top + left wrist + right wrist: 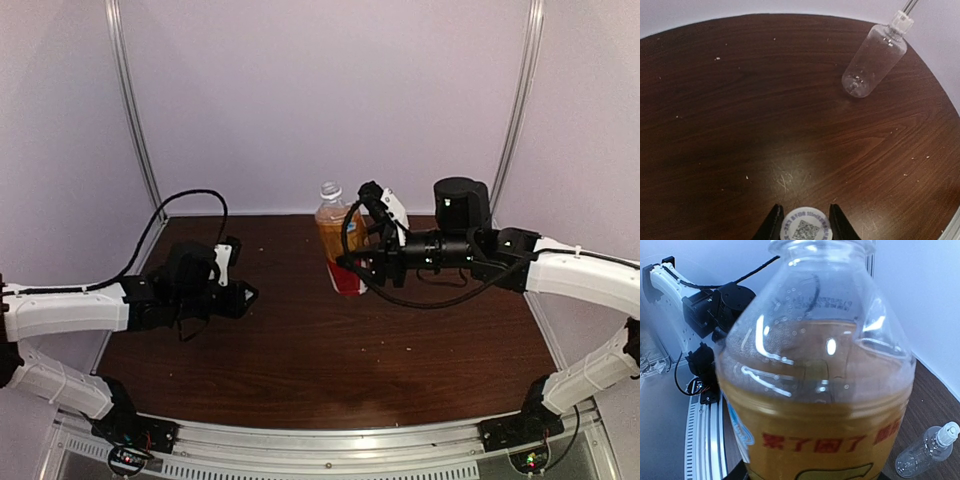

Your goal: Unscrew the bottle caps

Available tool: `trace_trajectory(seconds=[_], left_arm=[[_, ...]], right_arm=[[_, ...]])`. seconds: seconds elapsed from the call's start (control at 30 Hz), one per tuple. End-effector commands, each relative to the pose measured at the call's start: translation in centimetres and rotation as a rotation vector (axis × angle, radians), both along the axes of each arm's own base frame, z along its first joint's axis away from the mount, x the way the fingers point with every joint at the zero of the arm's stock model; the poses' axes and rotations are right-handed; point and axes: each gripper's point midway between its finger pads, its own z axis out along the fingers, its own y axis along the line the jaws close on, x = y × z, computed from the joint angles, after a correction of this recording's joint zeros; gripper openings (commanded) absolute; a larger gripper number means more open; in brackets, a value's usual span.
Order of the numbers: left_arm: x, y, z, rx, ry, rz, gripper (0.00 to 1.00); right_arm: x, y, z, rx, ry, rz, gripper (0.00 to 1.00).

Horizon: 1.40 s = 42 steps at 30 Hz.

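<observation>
The amber bottle with a red label is held up above the table. My right gripper is shut on its lower body from the right. The bottle fills the right wrist view, where only the tips of my gripper show at the bottom edge. My left gripper hovers over the left of the table, shut on a white bottle cap with a printed code. The clear bottle stands upright with its whitish cap on. It also shows in the right wrist view.
The dark wooden table has a straight far edge against white walls. A metal rail runs along the near edge. The left arm's black cable loops above the table's left back corner.
</observation>
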Motion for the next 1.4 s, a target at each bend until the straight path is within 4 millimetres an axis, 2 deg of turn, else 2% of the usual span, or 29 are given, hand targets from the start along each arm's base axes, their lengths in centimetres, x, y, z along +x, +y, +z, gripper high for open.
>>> trace_trajectory(seconds=[0.0,0.17,0.47,0.83,1.17,1.27,1.37], left_arm=[[1.0,0.6,-3.2,-0.001,0.007,0.072,0.14],[1.4,1.2,-6.9,0.094,0.031,0.091,0.16],[2.5,0.7,-9.9,0.166,0.058,0.076,0.19],[3.4,0.0,-11.9,0.198,0.085,0.063,0.19],[3.4,0.7,-13.6,0.217,0.121,0.072,0.23],[3.1,0.8,-13.8,0.217,0.13,0.067,0.26],[3.0,0.8,-13.5,0.214,0.128,0.067,0.34]], right_arm=[[-0.1,-0.6,1.1,0.043,-0.008,-0.017,0.29],[-0.2,-0.8,0.7,0.042,-0.009,-0.02,0.29],[-0.5,-1.2,-0.7,0.035,0.046,-0.035,0.29],[-0.3,-1.4,-0.9,0.028,0.036,-0.046,0.29],[-0.3,-1.5,-1.1,0.02,0.034,-0.051,0.29],[-0.3,-1.5,-1.2,0.018,0.034,-0.053,0.29],[-0.3,-1.6,-1.3,0.018,0.035,-0.055,0.29]])
